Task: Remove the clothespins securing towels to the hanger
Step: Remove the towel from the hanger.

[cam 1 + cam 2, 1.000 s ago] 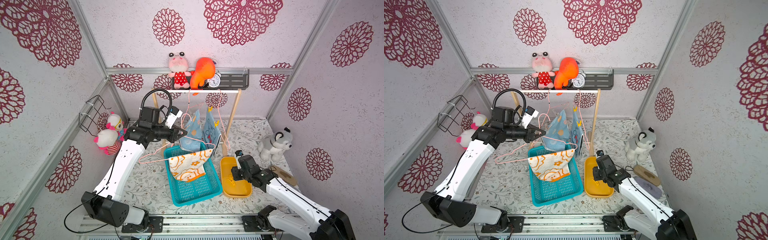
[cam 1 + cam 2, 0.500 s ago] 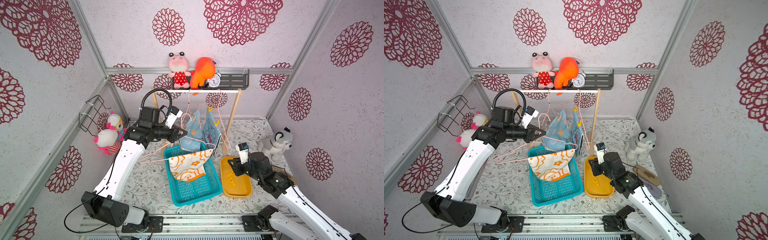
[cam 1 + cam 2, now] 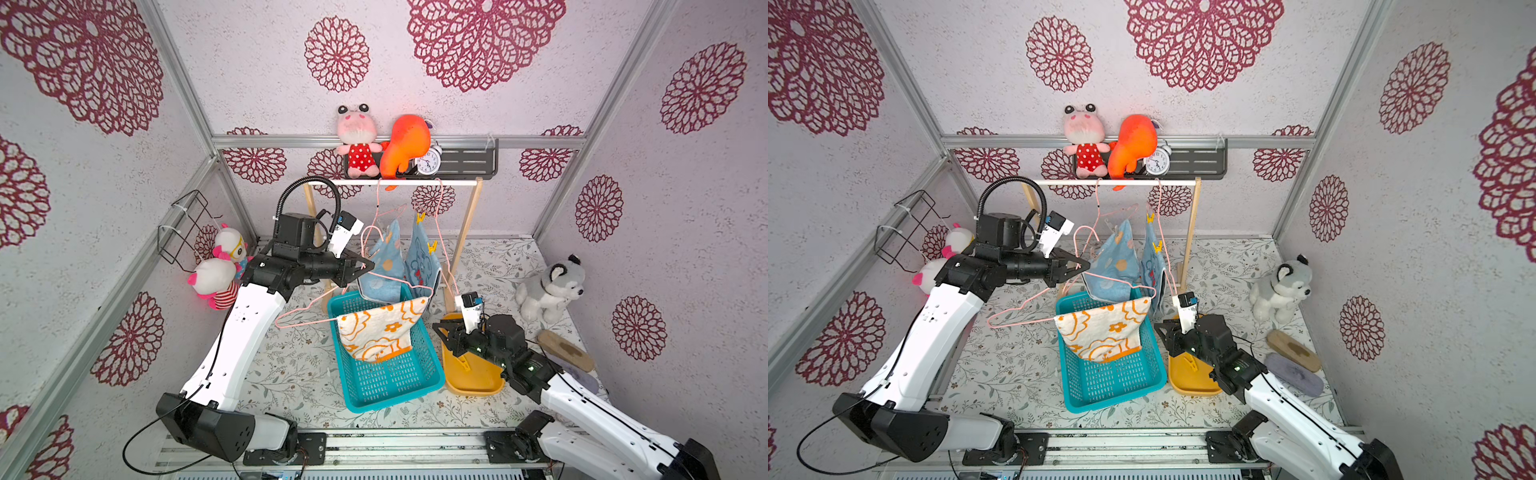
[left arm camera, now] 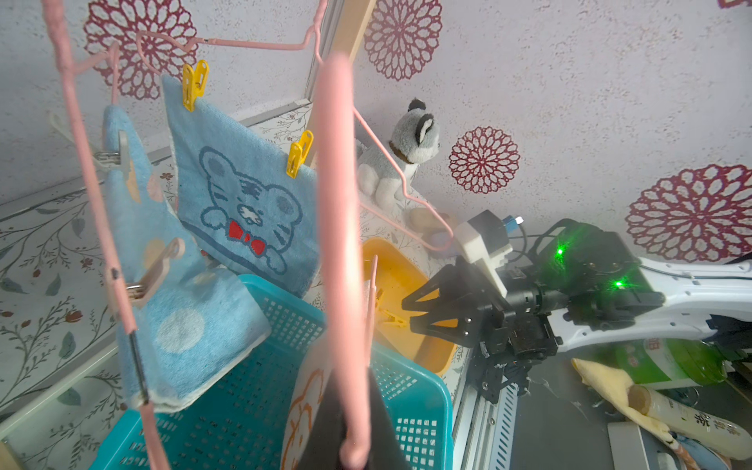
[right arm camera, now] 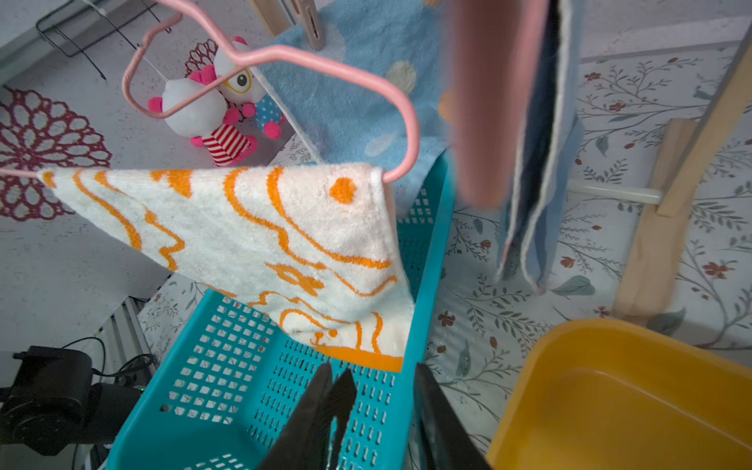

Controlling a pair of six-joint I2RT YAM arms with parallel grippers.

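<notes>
My left jaws are clamped on the pink hanger [image 4: 337, 203] carrying the flowered towel [image 3: 380, 332] above the basket [image 3: 395, 401]. My right jaws stand apart, empty, by the yellow tray [image 3: 478, 384]. Two yellow clothespins [image 4: 194, 85] pin the cartoon towel [image 4: 244, 195].

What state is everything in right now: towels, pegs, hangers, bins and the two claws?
Left gripper, shut on a hanger.
Right gripper, open, empty, by the tray.
Flowered towel, draped on that hanger, no pin visible.
Dotted towel, clipped by beige pins.
Cartoon towel, clipped by yellow pins.
Tray, holds a loose pin.
Basket, flowered towel's end hanging in.
</notes>
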